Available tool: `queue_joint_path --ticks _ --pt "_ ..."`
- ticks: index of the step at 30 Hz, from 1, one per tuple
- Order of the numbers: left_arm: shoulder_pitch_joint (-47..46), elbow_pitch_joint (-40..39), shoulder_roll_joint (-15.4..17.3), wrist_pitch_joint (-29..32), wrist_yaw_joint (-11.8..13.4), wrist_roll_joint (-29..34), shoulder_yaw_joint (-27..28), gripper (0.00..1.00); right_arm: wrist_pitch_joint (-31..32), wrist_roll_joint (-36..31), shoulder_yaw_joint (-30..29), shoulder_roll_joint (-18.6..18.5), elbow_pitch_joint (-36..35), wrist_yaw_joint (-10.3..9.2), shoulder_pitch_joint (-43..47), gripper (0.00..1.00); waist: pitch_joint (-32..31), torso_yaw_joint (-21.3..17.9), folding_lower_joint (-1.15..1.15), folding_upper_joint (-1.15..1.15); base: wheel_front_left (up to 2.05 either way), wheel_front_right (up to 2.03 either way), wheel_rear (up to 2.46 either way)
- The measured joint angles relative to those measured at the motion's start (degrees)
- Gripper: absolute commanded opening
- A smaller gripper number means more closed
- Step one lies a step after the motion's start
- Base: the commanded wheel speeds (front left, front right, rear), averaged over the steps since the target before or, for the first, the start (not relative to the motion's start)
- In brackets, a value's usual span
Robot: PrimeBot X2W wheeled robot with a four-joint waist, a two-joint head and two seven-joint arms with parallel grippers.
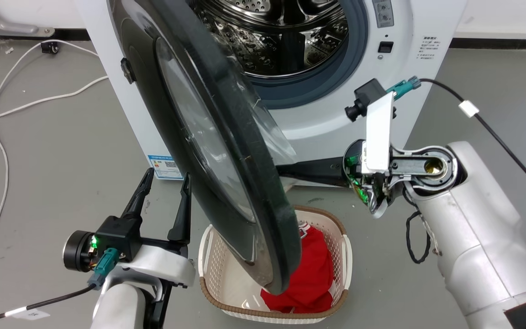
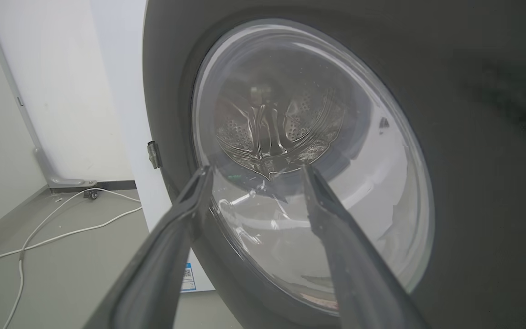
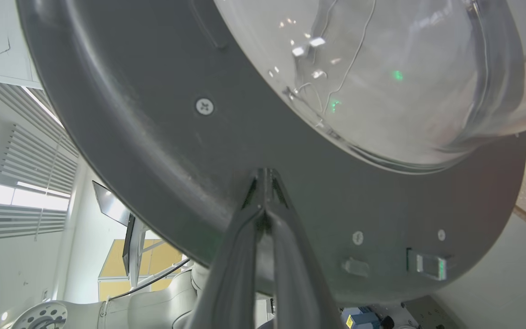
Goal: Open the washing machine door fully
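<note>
Grey floor is filling the frame edges; the washing machine door (image 1: 240,160) is standing part-open, slanting across frame centre above a basket (image 1: 346,256). Right tool (image 3: 263,176), fingers together, is apparently touching its inner face; left tool (image 1: 167,174), fingers apart, is hovering outside. Judgement: push near the rim, following the hinge arc.
</note>
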Motion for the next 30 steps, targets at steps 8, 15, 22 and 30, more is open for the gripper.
queue_joint_path --ticks 8,15,22,30 --pt "0.6 0.0 -0.1 0.0 0.1 0.0 0.0 1.00 -1.2 3.3 4.4 0.2 -2.5 0.00 2.2 0.00 -0.3 -0.4 0.00 0.00 0.00 0.00 0.00" --pt "0.7 0.0 -0.2 0.0 0.1 -0.1 0.2 1.00 -6.8 4.6 5.7 0.3 -5.0 0.00 4.1 0.00 -0.4 -1.0 0.00 0.00 0.00 0.00 0.00" --pt "1.1 0.0 -0.3 0.0 0.4 -0.2 0.5 1.00 -17.8 4.2 0.2 0.0 -7.7 0.00 8.4 0.00 -0.9 -1.7 0.00 0.00 0.00 0.00 0.00" --pt "2.2 0.2 -0.4 0.0 0.8 -0.4 1.5 1.00 -26.7 6.0 -7.1 -2.0 -11.9 0.00 18.5 0.00 -2.1 -2.7 0.00 0.00 0.00 0.00 0.00"
